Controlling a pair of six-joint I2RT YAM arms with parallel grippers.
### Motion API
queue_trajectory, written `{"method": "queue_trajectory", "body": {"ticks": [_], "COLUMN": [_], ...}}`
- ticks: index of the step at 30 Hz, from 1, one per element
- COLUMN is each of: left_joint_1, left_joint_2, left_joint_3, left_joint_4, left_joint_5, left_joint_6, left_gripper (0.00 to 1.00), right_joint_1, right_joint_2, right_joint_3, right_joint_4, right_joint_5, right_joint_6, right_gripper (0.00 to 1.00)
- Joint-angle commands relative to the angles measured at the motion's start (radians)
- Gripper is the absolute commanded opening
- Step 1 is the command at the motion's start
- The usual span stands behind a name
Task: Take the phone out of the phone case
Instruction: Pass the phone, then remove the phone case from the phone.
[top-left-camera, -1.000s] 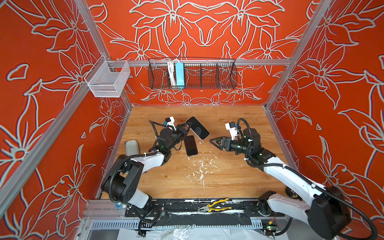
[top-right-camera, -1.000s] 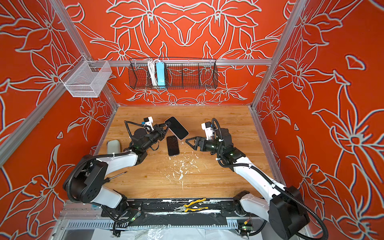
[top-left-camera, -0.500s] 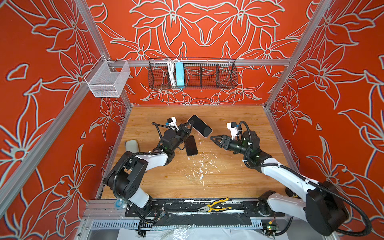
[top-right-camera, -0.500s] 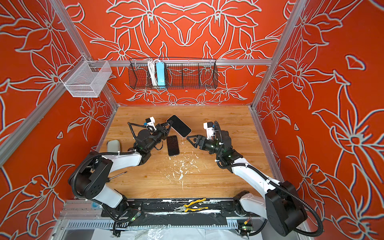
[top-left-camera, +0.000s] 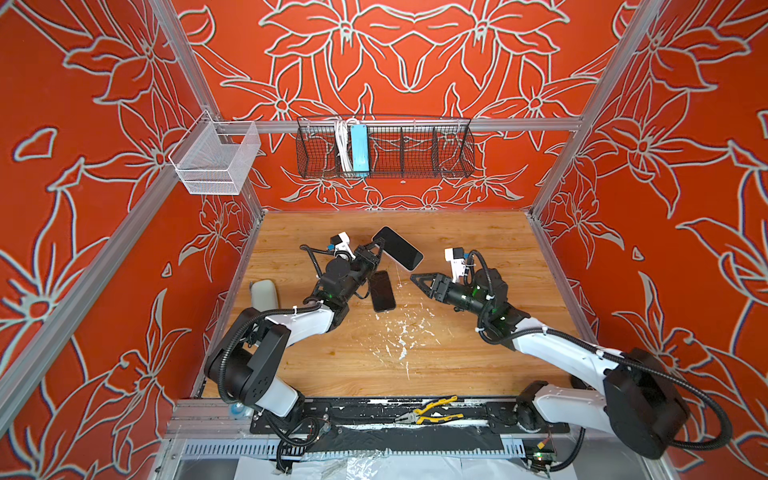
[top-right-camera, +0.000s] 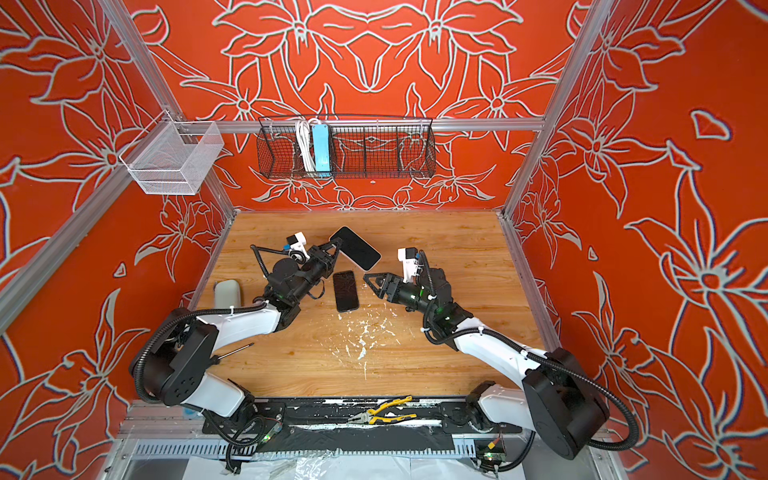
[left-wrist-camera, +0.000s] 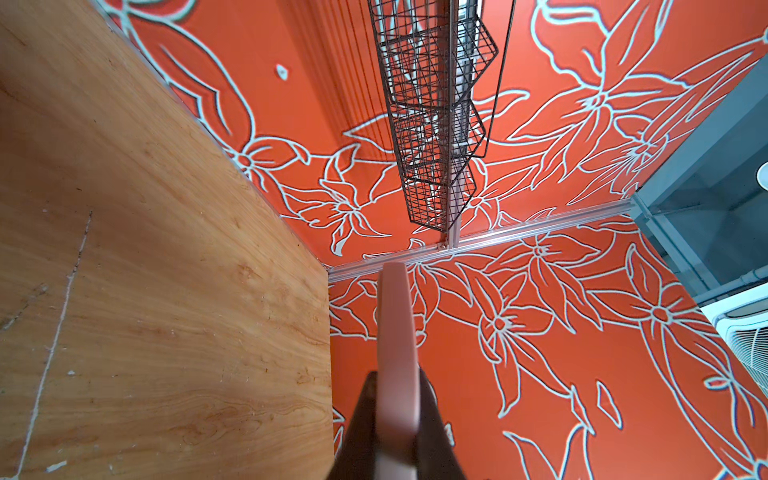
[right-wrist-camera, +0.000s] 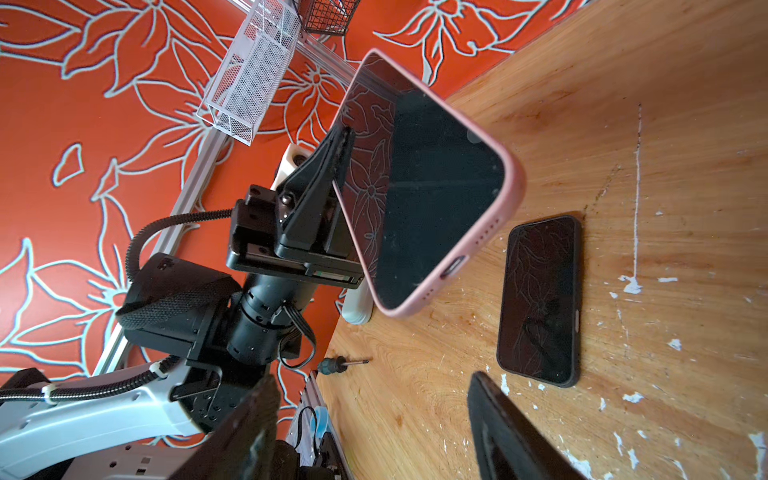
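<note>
1. The left hand (top-left-camera: 377, 248) is shut tight on the phone case (right-wrist-camera: 486, 237). One finger presses on the screen side and the other is behind it.
2. The phone case is pink. It is up in the air over the back part of the desk (top-left-camera: 457, 353). It is tilted and does not touch the wood.
3. The phone (right-wrist-camera: 432, 187) sits inside the pink case, and its dark screen shows in both top views.
4. The right hand (top-left-camera: 417, 279) is wide, with nothing between its two fingers. It is high over the desk and points toward the case. It is near the case but does not touch it.
5. A black phone (top-left-camera: 382, 291) lies flat on the desk with its screen up. It is between the two arms, just beside the left arm's wrist.
6. A grey slab (top-left-camera: 264, 293) with round corners lies by the left edge of the desk.
7. A small screwdriver (right-wrist-camera: 343, 363) lies on the desk near the left arm.
8. Pliers (top-left-camera: 432, 409) with yellow handles lie on the black rail at the front.
</note>
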Motion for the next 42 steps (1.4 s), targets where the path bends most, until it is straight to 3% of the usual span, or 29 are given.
{"method": "queue_trajectory", "body": {"ticks": [1,16,31,42], "left_joint_1": [-0.011,-0.016,-0.025,-0.026], "left_joint_2": [-0.051,-0.057,-0.014,0.003], "left_joint_3": [0.016,-0.019,-0.015,-0.022], "left_joint_4": [0.098,0.119,0.157,0.176], "left_joint_5": [-0.013,-0.013,-0.013,-0.013], "left_joint_6": [-0.027,-0.082,-0.121,-0.157], "left_gripper": [0.00,0.00,0.00,0.00], "right_joint_1": [0.027,0.070,0.082,0.081], "right_joint_2": [0.015,0.092,0.150,0.198], "right_joint_3": [0.005,0.037,0.063,0.079], "right_joint_4": [0.069,0.191,0.283,0.334], "right_joint_5": [0.078,0.177,0.181,0.169], "right_joint_6": [0.033,0.064,0.084,0.102], "right_gripper": [0.70,0.52,0.46,0.34]}}
